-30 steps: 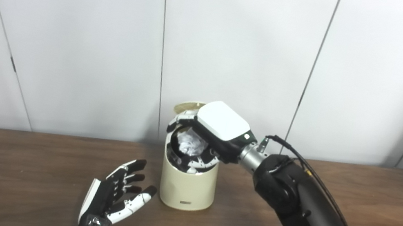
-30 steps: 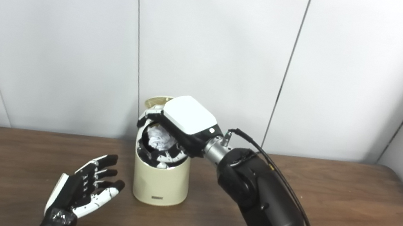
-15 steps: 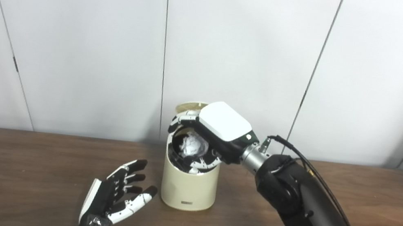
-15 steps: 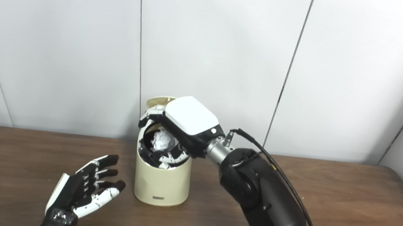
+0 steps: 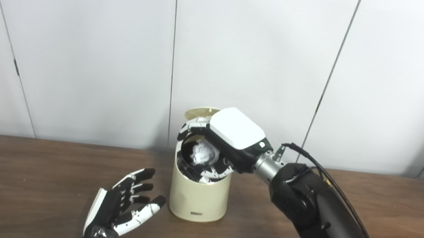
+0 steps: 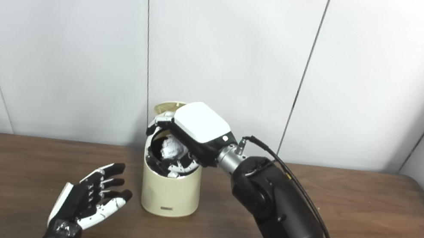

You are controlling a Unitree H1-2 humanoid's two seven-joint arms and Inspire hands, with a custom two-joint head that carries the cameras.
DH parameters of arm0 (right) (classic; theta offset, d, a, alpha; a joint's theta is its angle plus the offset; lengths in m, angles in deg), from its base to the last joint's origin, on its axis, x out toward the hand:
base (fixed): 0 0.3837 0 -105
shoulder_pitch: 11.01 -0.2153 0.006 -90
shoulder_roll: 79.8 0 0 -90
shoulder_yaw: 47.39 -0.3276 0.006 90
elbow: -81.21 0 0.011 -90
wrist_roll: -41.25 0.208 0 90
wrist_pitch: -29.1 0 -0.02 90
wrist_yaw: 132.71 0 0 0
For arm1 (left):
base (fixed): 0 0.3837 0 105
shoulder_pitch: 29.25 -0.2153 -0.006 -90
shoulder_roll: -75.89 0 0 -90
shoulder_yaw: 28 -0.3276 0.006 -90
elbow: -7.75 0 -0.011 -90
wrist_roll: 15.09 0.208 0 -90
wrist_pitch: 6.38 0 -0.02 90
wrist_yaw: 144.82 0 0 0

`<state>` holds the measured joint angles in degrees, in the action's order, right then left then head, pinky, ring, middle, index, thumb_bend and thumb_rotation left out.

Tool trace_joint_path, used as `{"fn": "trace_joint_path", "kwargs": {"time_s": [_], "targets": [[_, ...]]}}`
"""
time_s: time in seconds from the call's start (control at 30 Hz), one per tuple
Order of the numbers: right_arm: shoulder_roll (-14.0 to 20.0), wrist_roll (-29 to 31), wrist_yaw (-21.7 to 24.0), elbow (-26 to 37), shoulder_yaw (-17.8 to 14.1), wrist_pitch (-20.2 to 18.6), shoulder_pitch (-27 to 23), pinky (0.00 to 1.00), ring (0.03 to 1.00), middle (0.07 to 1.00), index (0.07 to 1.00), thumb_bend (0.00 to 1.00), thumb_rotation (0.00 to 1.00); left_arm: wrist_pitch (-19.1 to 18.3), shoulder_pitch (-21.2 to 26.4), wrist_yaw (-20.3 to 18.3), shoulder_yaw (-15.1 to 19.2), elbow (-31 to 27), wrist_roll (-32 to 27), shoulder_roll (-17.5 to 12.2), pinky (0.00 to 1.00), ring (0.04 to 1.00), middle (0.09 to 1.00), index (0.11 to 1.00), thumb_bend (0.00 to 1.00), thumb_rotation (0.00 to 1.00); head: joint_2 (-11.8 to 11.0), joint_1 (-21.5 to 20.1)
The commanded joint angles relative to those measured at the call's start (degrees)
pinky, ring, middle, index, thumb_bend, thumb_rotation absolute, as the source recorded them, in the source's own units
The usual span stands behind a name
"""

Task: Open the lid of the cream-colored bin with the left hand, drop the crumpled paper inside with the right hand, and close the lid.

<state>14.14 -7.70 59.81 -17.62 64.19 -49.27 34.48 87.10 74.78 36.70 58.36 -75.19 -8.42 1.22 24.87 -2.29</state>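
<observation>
The cream-colored bin [image 5: 198, 197] stands on the table's middle with its round lid [image 5: 197, 113] tipped up at the back. My right hand [image 5: 233, 133] hovers palm-down over the bin's mouth. Its fingers curl into the opening around the white crumpled paper [image 5: 202, 154], which sits at the rim, partly hidden by them. My left hand [image 5: 122, 208] hovers open, palm facing right, above the table, just left of the bin and not touching it.
The brown wooden table [image 5: 9, 179] ends at a white panelled wall [image 5: 80, 26] just behind the bin. My dark right forearm [image 5: 319, 225] crosses the table's right half, with a cable along it.
The right hand has shifted slightly sideways at the bin's mouth. The left hand has not moved. The view shifted slightly.
</observation>
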Motion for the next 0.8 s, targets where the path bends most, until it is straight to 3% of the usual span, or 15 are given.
{"fn": "trace_joint_path", "kwargs": {"time_s": [0.0,0.2,0.37,0.53,0.77], "targets": [[1.47,0.08,0.83,2.20,-0.93,-1.09,-1.68,0.60,0.766,0.829,0.720,0.91,0.20,1.72,1.60,0.17,0.03,-1.50,-0.07,0.24,0.71,0.802,0.865,0.852,0.67,0.30,0.00,-0.06],[2.64,0.66,7.27,7.17,-1.81,-5.03,-1.02,0.70,0.872,0.917,0.788,0.90,0.37,2.10,1.69,0.16,-0.12,-1.24,0.10,0.17,0.70,0.799,0.863,0.851,0.67,0.31,-0.01,-0.05],[2.95,0.39,6.49,8.59,-2.68,-5.25,-0.35,0.70,0.869,0.912,0.797,0.90,0.37,1.90,1.68,0.21,-0.12,-1.31,0.13,0.23,0.71,0.801,0.862,0.849,0.67,0.31,-0.03,0.02],[2.34,0.10,0.64,8.68,-4.36,-3.12,1.41,0.62,0.792,0.867,0.761,0.86,0.29,1.90,1.66,0.29,-0.19,-1.31,0.37,0.16,0.70,0.796,0.858,0.845,0.66,0.29,0.06,-0.02],[0.77,0.30,-11.89,8.11,-7.47,0.85,4.81,0.53,0.673,0.751,0.681,0.77,0.15,1.74,1.70,0.34,-0.18,-1.21,0.46,0.10,0.68,0.786,0.853,0.845,0.66,0.29,0.12,-0.05]]}}
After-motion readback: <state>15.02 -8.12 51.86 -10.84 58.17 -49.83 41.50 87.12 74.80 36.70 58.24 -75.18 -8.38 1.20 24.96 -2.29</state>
